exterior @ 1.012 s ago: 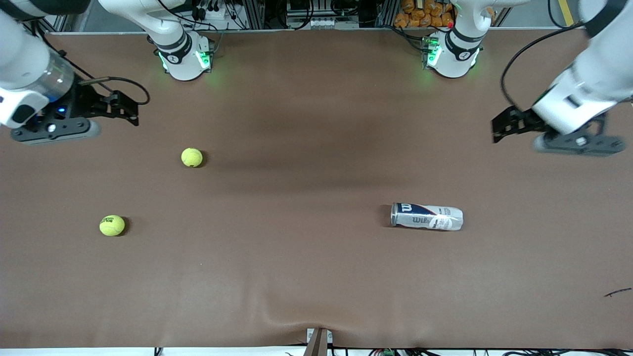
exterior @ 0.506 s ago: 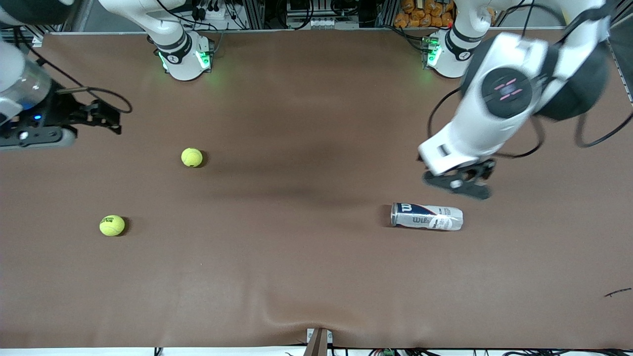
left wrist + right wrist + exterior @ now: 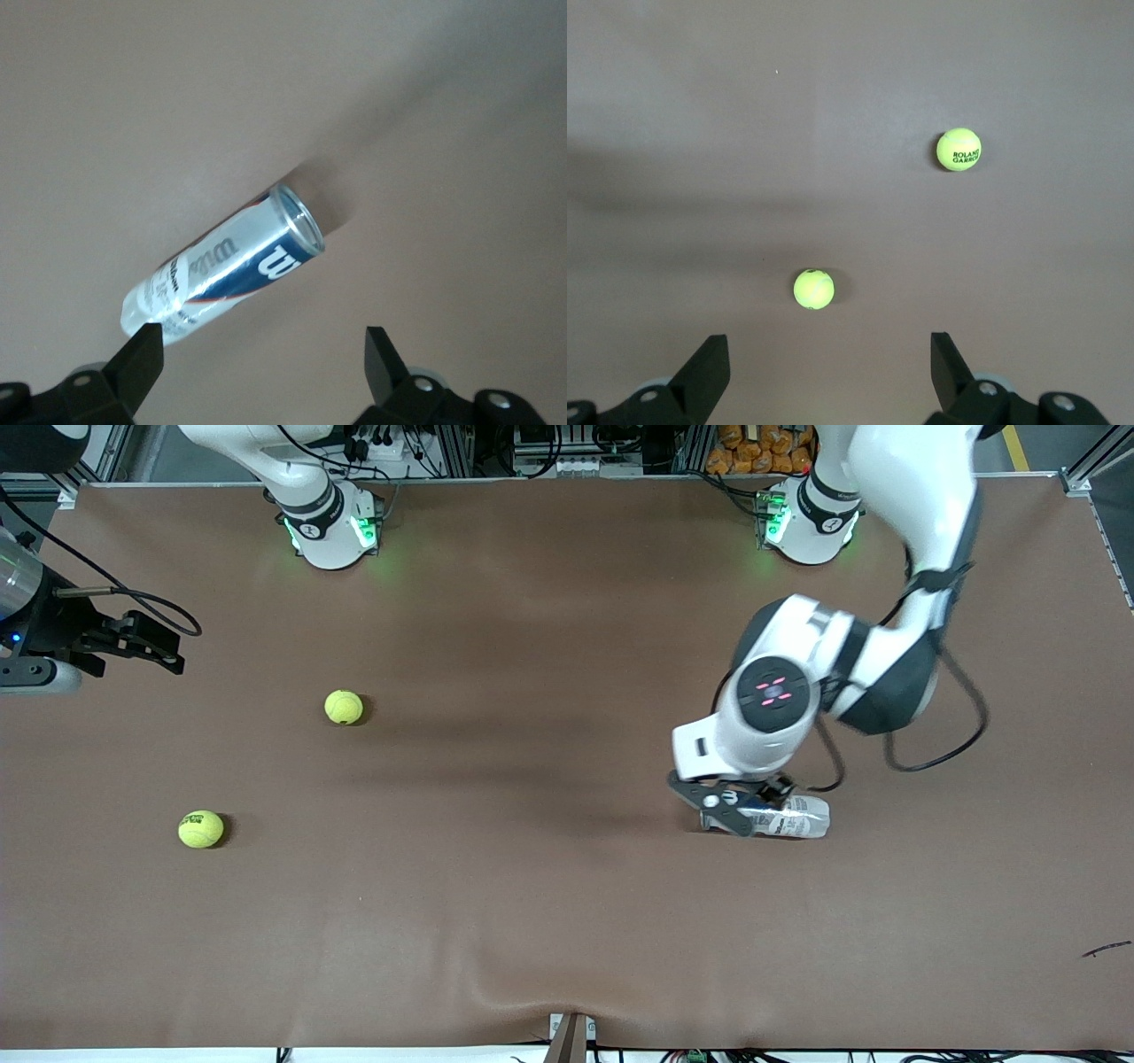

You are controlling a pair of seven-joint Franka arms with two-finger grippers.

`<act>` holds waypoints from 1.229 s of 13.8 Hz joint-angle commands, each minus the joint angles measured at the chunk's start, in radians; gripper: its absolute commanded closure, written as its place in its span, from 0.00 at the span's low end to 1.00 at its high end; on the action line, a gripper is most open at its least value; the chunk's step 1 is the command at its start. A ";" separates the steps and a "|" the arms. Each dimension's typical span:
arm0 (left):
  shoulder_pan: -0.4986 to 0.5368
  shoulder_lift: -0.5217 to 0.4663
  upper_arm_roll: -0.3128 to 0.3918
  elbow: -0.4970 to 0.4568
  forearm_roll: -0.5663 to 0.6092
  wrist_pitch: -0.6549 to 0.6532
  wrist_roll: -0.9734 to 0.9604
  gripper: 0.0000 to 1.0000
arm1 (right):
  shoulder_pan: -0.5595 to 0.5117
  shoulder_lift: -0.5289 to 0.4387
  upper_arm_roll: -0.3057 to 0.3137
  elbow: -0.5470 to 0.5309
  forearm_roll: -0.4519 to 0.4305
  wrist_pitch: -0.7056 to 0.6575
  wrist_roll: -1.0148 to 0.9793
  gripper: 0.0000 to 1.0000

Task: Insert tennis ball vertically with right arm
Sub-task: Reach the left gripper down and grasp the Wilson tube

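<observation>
Fingers of left gripper spread wide, we see a glossy cylindrical can lying just ahead; right gripper spread too, two fuzzy tennis balls ahead, apart.

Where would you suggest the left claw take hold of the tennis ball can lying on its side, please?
Probably around the middle of its body, coming straight down from above. The tennis ball can lies flat on the table, so its round sides are exposed and its open mouth faces sideways. The left claw is open above it, fingers still well short of the body. Squeeze gently; the clear wall looks thin.
</observation>
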 commanded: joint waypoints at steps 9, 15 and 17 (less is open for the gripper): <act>-0.016 0.150 0.014 0.010 0.342 0.007 0.632 0.00 | -0.019 0.100 0.009 0.012 -0.008 0.025 0.009 0.00; 0.010 0.150 0.025 -0.058 0.352 -0.010 0.763 0.00 | -0.090 0.229 0.009 0.018 -0.014 0.200 -0.003 0.00; 0.001 0.163 0.027 -0.065 0.428 -0.011 0.725 0.00 | -0.114 0.278 0.010 0.018 -0.019 0.240 -0.004 0.00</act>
